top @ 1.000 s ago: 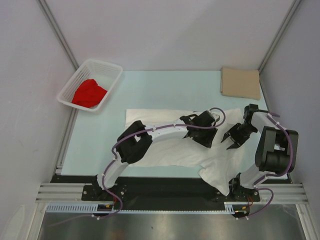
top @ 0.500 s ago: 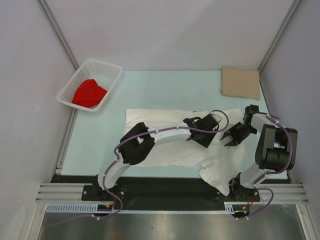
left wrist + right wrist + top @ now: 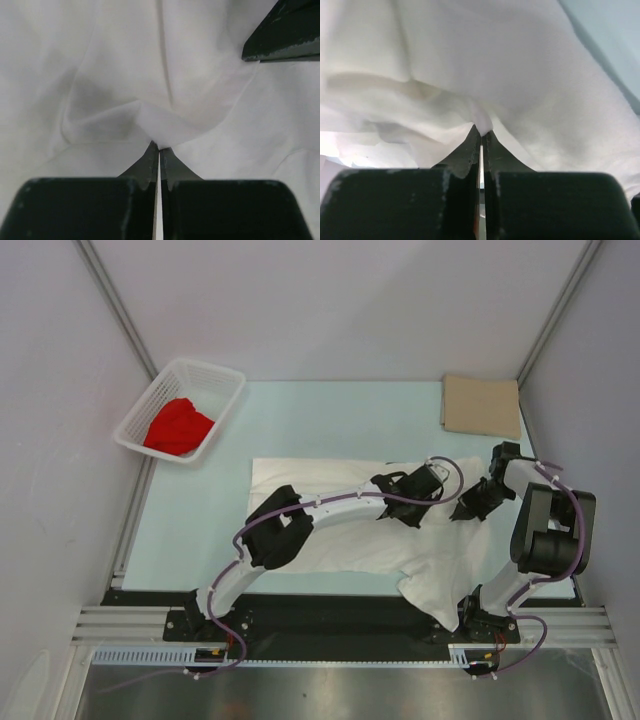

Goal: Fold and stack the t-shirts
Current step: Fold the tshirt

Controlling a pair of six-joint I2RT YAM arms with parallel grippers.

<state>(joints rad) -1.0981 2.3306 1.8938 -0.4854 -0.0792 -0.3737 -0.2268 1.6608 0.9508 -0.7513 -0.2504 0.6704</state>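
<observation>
The white t-shirt (image 3: 350, 540) lies spread and wrinkled across the middle of the table. My left gripper (image 3: 428, 506) reaches over its right part and is shut, pinching a raised fold of the white cloth (image 3: 125, 60) at its tips (image 3: 159, 146). My right gripper (image 3: 466, 508) sits just to the right of it, also shut on a small peak of the white cloth (image 3: 495, 60) at its tips (image 3: 481, 131). The right gripper's fingers (image 3: 285, 35) show in the left wrist view's upper right corner. The tan t-shirt (image 3: 482, 405) lies flat at the back right. The red t-shirt (image 3: 178, 427) is bunched in the basket.
A white lattice basket (image 3: 215, 370) stands at the back left, partly off the light blue table (image 3: 330, 420). Grey walls and metal posts enclose the table on three sides. A corner of the white shirt hangs over the front edge near the right arm's base (image 3: 445, 605).
Both grippers stood open above the shirt; they have shut on the cloth. The right gripper moved a little toward the back.
</observation>
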